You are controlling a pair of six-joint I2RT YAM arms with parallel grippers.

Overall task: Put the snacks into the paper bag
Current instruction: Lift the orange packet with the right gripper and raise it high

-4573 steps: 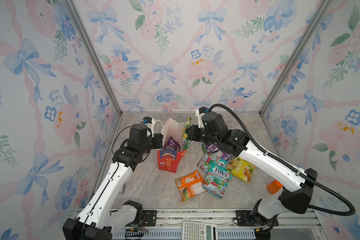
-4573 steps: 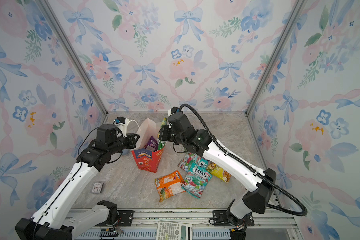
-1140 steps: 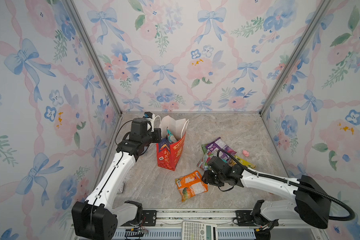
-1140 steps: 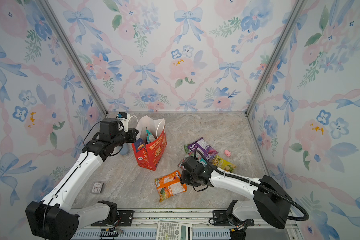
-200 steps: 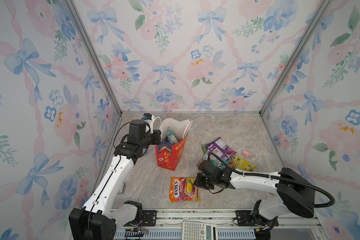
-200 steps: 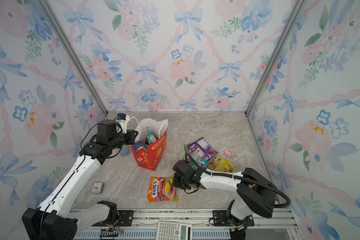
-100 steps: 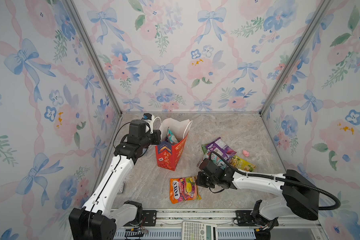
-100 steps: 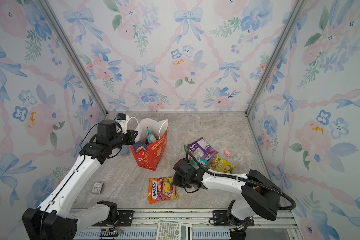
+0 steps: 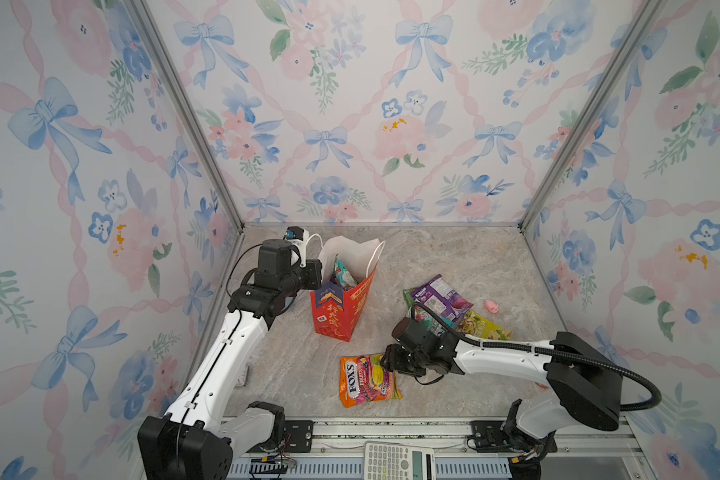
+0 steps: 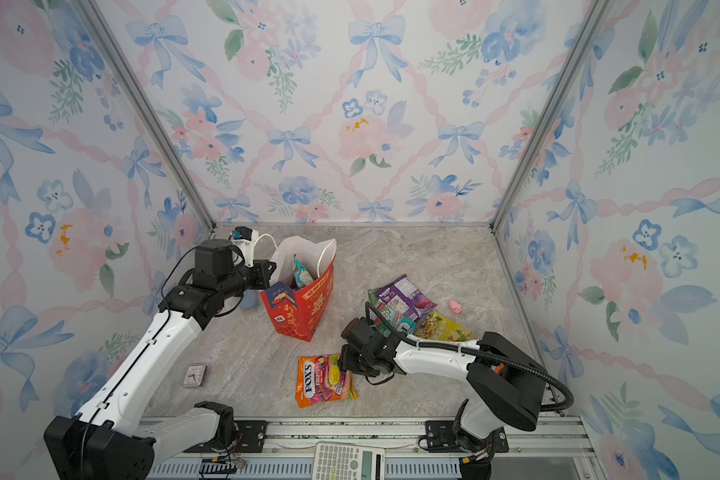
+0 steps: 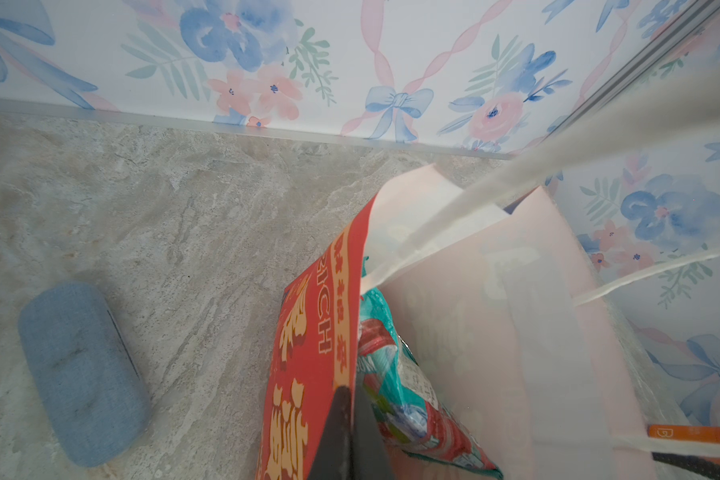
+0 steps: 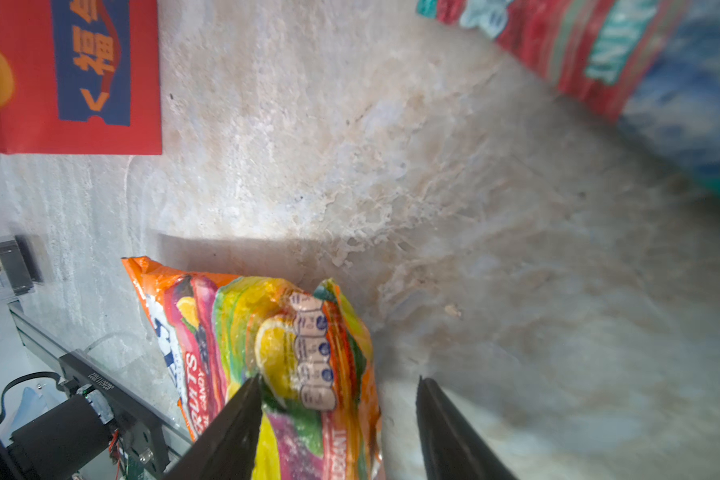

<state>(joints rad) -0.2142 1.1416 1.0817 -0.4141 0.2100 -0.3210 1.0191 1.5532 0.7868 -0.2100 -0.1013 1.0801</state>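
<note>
Right hand point(image 12: 337, 380) open, jaws straddling the crinkled end of the orange glossy FOX'S fruit-candy packet point(image 9: 366, 378). The packet lies flat on the grey marbled desk point(image 9: 433, 257), near the upright red paper gift bag point(image 9: 341, 309) on its front side. Left hand point(image 11: 346, 399) closed, pinching the bag's red wall at the rim, mouth open. Teal packet point(image 11: 391, 361) already inside. Purple packet point(image 9: 441, 293) and yellow-green packet point(image 9: 481, 326) not yet bagged, beside the right arm. Step in hand: grasp the orange packet. Best to close on the flat sealed end, not the puffy middle; glossy film likely slips. Then lift above the rim and drop it end-first, while the left hand holds the mouth wide.
</note>
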